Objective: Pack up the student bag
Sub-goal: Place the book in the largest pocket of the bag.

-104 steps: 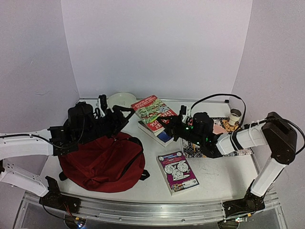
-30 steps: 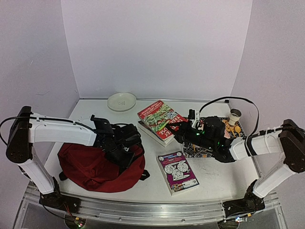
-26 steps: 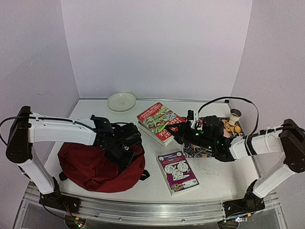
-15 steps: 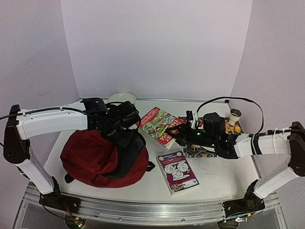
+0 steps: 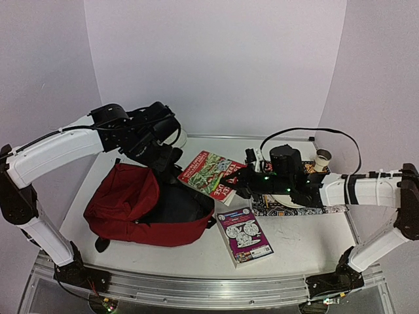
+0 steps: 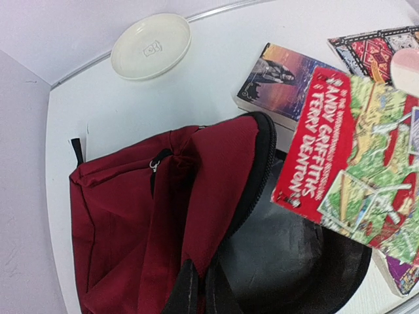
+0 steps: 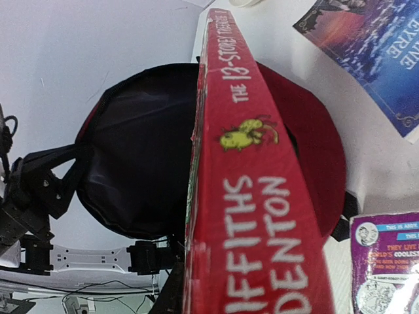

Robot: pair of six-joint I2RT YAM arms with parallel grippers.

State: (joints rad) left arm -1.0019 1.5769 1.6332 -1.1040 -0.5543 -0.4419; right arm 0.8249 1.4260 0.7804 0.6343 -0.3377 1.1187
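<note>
Right end effector (image 5: 241,182): clenched on one end of the red book (image 5: 208,173). The book is carried off the counter (image 5: 298,243), tilted, with its free end reaching out ahead of the fingers. Left end effector (image 6: 200,291): appears clamped on the black zip rim of the student bag (image 5: 131,208) and raised, so the rim is hoisted and the mouth gapes toward the right end effector. Dark lining shows inside. Step in hand, as judged: feeding the book into the opening. To do it well, dip the leading edge below the zip line before pushing. Line the book's flat face up with the long run of the mouth, and hold the left grip high so the soft fabric stays taut and does not fold shut. Let go only once most of the book is past the rim. The likely snag is a corner catching on the zip or on the slack red flap. The bag hangs directly below the left end effector with its base slumped on the counter. From the right end effector it sits just ahead of and beneath the book's free end, which overlaps the mouth. A purple book (image 5: 243,234) lies flat close beside the right end effector. A dark-covered book (image 6: 281,78) sits just past the bag's rim. A white dish (image 6: 150,46) lies well beyond the left end effector.
</note>
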